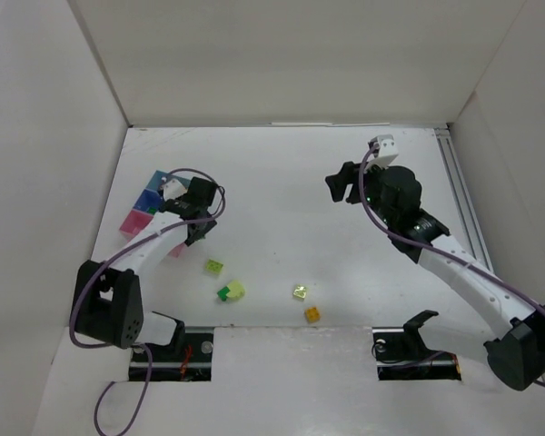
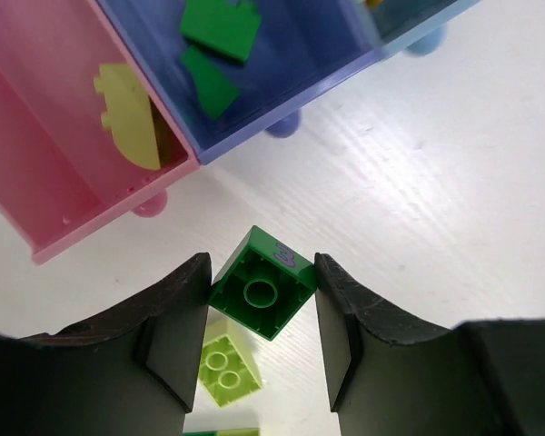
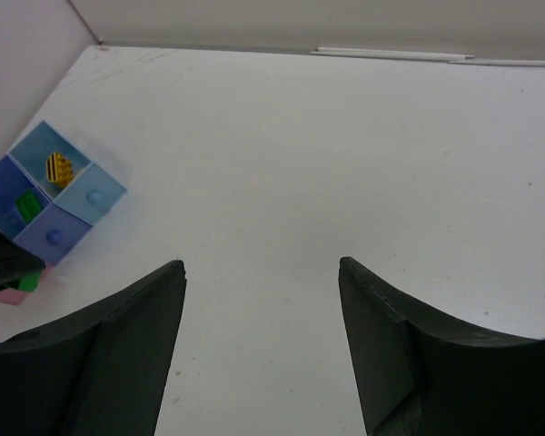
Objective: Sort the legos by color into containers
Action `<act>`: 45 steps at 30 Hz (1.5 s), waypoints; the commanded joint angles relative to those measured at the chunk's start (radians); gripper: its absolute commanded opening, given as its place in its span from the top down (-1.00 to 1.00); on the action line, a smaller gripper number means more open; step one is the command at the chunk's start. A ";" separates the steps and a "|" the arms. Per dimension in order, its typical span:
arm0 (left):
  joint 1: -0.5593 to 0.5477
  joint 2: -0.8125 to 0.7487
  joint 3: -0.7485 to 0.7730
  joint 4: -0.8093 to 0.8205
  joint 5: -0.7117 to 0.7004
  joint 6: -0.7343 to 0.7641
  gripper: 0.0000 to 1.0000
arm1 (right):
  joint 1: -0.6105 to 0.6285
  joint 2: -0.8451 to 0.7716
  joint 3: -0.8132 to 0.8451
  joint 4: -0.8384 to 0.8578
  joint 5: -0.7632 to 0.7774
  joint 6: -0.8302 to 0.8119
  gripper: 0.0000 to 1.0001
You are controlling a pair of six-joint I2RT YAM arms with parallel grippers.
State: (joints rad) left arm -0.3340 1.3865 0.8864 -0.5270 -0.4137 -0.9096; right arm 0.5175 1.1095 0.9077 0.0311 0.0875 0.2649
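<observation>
My left gripper (image 2: 262,263) is shut on a dark green lego (image 2: 262,292), lifted above the table just short of the containers. In the left wrist view the pink tray (image 2: 45,195) holds a pale yellow-green brick (image 2: 132,118). The darker blue tray (image 2: 282,82) holds dark green bricks (image 2: 220,27). From above, the left gripper (image 1: 196,229) hangs right beside the containers (image 1: 148,202). Loose legos lie near the front: pale yellow-green (image 1: 214,267), a dark green and pale pair (image 1: 229,292), yellow-green (image 1: 300,292) and orange (image 1: 312,314). My right gripper (image 3: 261,263) is open and holds nothing, high over bare table.
White walls enclose the table on the left, back and right. A metal rail (image 1: 463,195) runs along the right edge. In the right wrist view a yellow brick (image 3: 59,167) lies in the light blue tray (image 3: 95,195). The loose pale yellow-green brick (image 2: 225,368) lies near the left gripper.
</observation>
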 commanded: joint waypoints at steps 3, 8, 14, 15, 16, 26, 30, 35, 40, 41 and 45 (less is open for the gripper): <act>-0.002 -0.095 0.108 -0.076 -0.043 0.014 0.52 | -0.005 -0.020 -0.013 0.001 0.021 -0.007 -0.46; 0.107 -0.069 0.199 -0.096 -0.043 0.034 0.52 | -0.005 -0.010 -0.003 -0.008 0.001 -0.007 -0.46; 0.300 -0.040 0.223 -0.057 0.030 0.066 0.52 | -0.005 0.010 0.007 -0.017 -0.032 -0.016 -0.48; 0.318 -0.040 0.223 -0.032 0.042 0.066 0.52 | -0.005 0.010 0.007 -0.017 -0.032 -0.016 -0.48; 0.331 -0.031 0.223 -0.016 0.042 0.077 0.52 | -0.005 0.019 0.007 -0.017 -0.032 -0.016 -0.48; 0.360 0.083 0.255 0.065 0.044 0.077 0.44 | -0.014 0.049 0.025 -0.037 -0.042 -0.026 -0.48; 0.369 0.134 0.292 0.027 0.024 0.077 0.03 | -0.024 0.049 0.025 -0.059 -0.042 -0.026 -0.56; 0.369 0.112 0.283 0.039 0.072 0.087 -0.66 | -0.024 0.039 0.025 -0.089 -0.042 -0.026 -0.69; 0.369 0.031 0.244 0.027 0.137 0.127 -0.89 | -0.024 -0.019 0.025 -0.152 -0.042 -0.035 -0.69; 0.351 -0.013 0.229 0.018 0.148 0.127 -0.89 | -0.024 -0.028 0.025 -0.169 -0.042 -0.035 -0.69; 0.215 -0.143 0.146 -0.010 0.246 0.141 -0.98 | -0.024 -0.082 -0.009 -0.237 -0.032 -0.035 -0.77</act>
State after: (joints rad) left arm -0.0391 1.3586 1.0756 -0.4984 -0.2634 -0.7948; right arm 0.4984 1.0832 0.8948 -0.1589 0.0517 0.2405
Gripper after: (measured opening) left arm 0.989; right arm 0.880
